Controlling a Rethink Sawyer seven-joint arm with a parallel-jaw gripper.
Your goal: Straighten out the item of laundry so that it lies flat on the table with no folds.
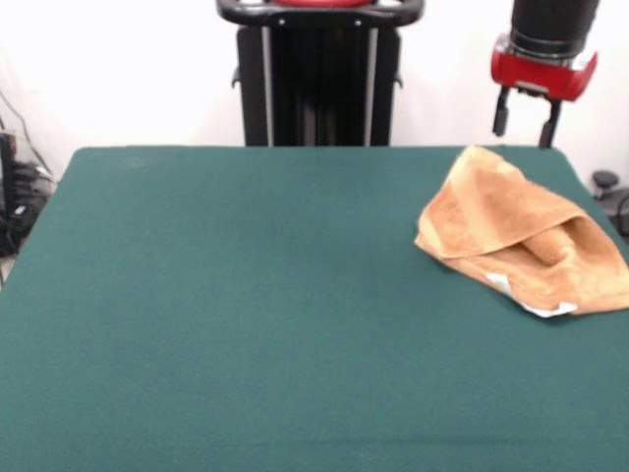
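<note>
The gripper [525,120] hangs in the air with its two fingers spread apart, holding nothing. Just below it and slightly toward the table's [246,295] edge, the towel [521,236] lies crumpled and folded over itself.

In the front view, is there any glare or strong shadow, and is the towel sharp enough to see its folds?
Front view: the wall behind is washed out to near white; the table is evenly lit, without hard shadows; the towel looks slightly soft, yet its folds are readable; the gripper hangs above it, jaws apart.
</note>
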